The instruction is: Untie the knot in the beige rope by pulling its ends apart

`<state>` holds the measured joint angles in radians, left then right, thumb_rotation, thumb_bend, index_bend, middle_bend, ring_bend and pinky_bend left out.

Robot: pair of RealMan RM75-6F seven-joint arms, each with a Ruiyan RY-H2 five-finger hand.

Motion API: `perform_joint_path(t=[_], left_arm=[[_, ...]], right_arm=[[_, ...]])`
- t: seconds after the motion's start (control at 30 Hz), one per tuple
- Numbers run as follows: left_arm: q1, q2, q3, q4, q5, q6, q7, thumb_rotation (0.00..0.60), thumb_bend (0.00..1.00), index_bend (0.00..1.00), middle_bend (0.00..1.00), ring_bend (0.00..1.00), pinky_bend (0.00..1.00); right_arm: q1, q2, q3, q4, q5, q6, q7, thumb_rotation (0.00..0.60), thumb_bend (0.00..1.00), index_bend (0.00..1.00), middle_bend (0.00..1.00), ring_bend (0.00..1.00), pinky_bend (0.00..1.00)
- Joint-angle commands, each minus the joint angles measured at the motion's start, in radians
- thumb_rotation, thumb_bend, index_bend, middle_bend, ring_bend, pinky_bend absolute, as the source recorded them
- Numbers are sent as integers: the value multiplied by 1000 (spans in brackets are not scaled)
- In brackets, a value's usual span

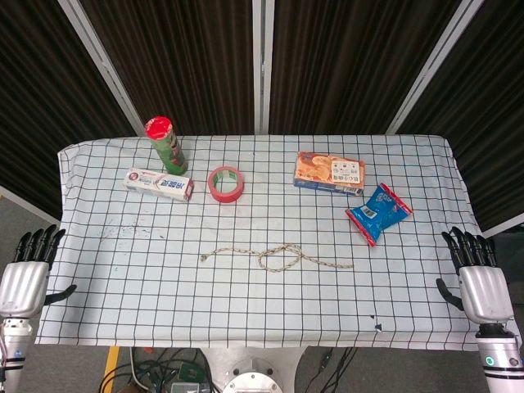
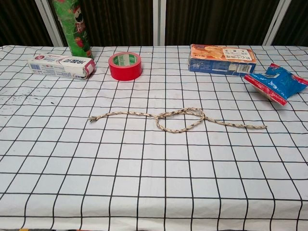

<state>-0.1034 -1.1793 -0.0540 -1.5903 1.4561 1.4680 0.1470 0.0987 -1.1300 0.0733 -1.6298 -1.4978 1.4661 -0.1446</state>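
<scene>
Beige rope (image 1: 277, 257): lying stretched left to right across the middle of the worktop (image 1: 123, 278), its ends pointing to either side.
Knot (image 2: 180, 119): sitting as a loose open loop a little right of the rope's centre, still tied.
Left hand (image 1: 27, 270): hanging off the worktop's left edge, fingers spread and pointing forward, holding nothing, well apart from the rope.
Right hand (image 1: 476, 278): hovering off the right edge, fingers likewise spread and empty, well apart from the rope.
Chest view: showing neither hand.
Cloth: covering the worktop in white with a black grid.
Red tape roll (image 1: 226, 183): lying flat behind the rope.
Toothpaste box (image 1: 158, 183): lying left of the tape.
Green can (image 1: 167, 146): standing upright with a red lid, just behind the box.
Biscuit box (image 1: 329, 173): lying at the back right.
Blue snack bag (image 1: 377, 213): resting near it, toward the right edge.
</scene>
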Motion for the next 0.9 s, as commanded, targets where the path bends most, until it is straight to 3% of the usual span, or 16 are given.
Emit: perform_joint_path(t=[0.03, 0.6, 0.9], left_arm=[[-2, -2, 0, 0, -1, -3, -2, 600, 21, 22, 0, 0, 11], [-54, 4, 10, -40, 40, -76, -57, 600, 20, 35, 0, 0, 32], [-178, -104, -38, -60, 41, -188, 119, 600, 19, 136, 71, 0, 124]], right_arm=[[2, 3, 1, -5, 2, -4, -5, 600, 250, 0, 0, 0, 0], [5, 22, 9, -9, 14, -4, 6, 600, 249, 0, 0, 0, 0], [5, 50, 16, -25, 17, 4, -9, 600, 249, 0, 0, 0, 0]])
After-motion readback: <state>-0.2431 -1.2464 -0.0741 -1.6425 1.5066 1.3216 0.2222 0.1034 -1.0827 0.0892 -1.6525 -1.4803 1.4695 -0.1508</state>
